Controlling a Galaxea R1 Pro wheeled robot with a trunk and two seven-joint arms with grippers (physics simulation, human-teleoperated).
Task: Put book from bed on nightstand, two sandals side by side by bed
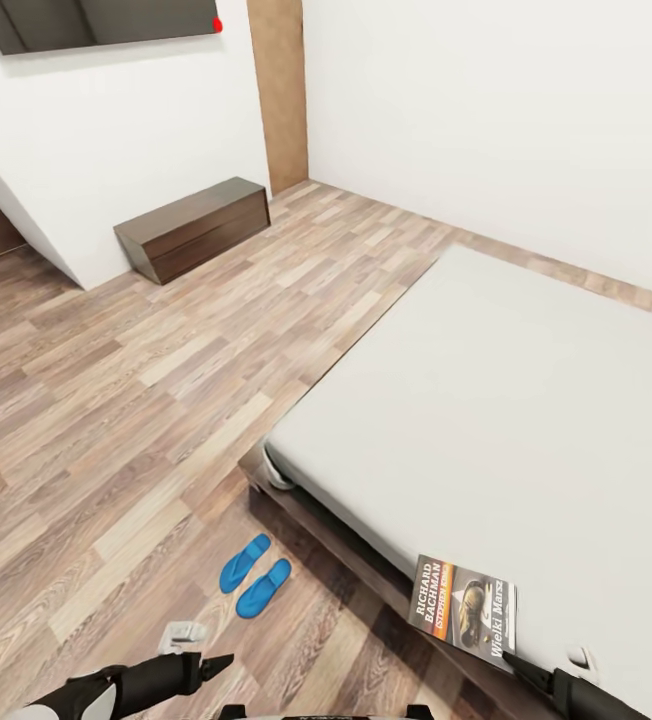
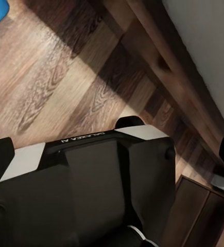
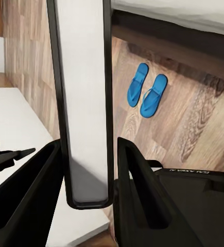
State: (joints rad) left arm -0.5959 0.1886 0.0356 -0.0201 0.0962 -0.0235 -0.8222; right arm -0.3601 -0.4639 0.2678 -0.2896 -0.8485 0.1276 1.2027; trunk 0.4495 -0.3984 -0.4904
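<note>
The book point(image 1: 464, 605) is held up in front of the bed's point(image 1: 526, 400) near edge, in the right hand point(image 3: 86, 170), whose fingers are closed on it.

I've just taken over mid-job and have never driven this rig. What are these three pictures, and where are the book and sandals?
You are driving a wheeled robot with two arms, each ending in a gripper. The big picture comes from the camera on its head, looking down. The book is in the right gripper, held in front of the bed, and the two blue sandals lie side by side on the floor next to it. The left gripper pokes in at the bottom. A long low cabinet stands by the far wall.

The other two pictures come from cameras on the wrists. The right wrist view looks past the right gripper at the sandals. The white bar between its fingers is the book, gripped and seen edge-on. Only the right gripper holds the book.
</note>
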